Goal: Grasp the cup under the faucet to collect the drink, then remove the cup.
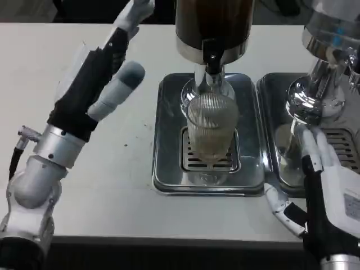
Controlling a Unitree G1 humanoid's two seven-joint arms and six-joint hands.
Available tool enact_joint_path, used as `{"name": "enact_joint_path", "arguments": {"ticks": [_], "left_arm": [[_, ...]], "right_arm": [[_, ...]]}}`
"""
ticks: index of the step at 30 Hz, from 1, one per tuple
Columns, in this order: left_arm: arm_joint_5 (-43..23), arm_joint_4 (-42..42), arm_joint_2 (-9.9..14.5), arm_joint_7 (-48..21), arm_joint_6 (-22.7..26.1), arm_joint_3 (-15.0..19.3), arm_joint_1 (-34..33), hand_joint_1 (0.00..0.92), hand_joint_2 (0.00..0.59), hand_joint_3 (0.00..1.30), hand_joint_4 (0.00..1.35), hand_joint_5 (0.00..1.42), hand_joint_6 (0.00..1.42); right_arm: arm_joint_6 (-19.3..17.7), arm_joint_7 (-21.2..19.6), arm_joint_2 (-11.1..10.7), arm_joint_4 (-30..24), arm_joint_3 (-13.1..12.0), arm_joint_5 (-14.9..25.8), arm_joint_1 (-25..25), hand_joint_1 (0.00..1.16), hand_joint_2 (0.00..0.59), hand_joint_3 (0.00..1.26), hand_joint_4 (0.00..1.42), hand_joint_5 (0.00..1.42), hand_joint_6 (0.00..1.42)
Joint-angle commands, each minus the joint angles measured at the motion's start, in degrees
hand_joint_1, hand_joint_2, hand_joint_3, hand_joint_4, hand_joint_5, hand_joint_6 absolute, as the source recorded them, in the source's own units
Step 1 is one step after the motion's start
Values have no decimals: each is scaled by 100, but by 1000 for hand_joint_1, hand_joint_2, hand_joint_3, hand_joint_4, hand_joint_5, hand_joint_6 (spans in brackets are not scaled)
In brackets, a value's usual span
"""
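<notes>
A clear ribbed cup (210, 130) stands on the drain grate of a steel tray (166, 140), right below the black faucet (212, 61) of a dark drink dispenser (212, 22). A little pale liquid seems to lie in the cup's lower part. My left hand (107, 70) is raised over the table to the left of the tray, fingers spread and holding nothing, well apart from the cup. My right hand (323, 180) sits low at the right, beside the tray's front right corner, fingers extended and empty, not touching the cup.
A second chrome dispenser (320, 84) on its own steel tray (270, 112) stands at the right, close above my right hand. Bare white table (112, 185) lies left of the tray and along the front edge.
</notes>
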Motion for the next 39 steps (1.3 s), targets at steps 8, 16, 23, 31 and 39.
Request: {"name": "enact_joint_path", "arguments": {"ticks": [8, 16, 23, 31, 39], "left_arm": [[-693, -547, -409, -1684, 963, 357, -412, 0, 56, 0, 0, 9, 17], [-277, 87, -716, -1852, 850, 366, -889, 0, 62, 0, 0, 66, 46], [-170, -86, -730, -2055, 773, 384, -757, 0, 69, 18, 0, 143, 111], [77, -431, -721, -2067, 672, 304, -529, 0, 77, 68, 0, 182, 141], [533, -715, -677, -1930, 556, 104, -279, 0, 79, 107, 3, 190, 157]], "right_arm": [[-90, -125, 111, -6, 54, 56, 67, 444, 409, 45, 1, 50, 220], [-49, -199, 227, -58, 56, 18, 186, 442, 407, 38, 1, 50, 219], [-57, -248, 274, -64, 21, 51, 255, 441, 411, 36, 0, 50, 219], [-138, -183, 245, -10, 7, 151, 169, 440, 413, 35, 0, 50, 219], [-314, -9, 264, 167, -134, 720, -9, 440, 413, 35, 0, 50, 219]]}}
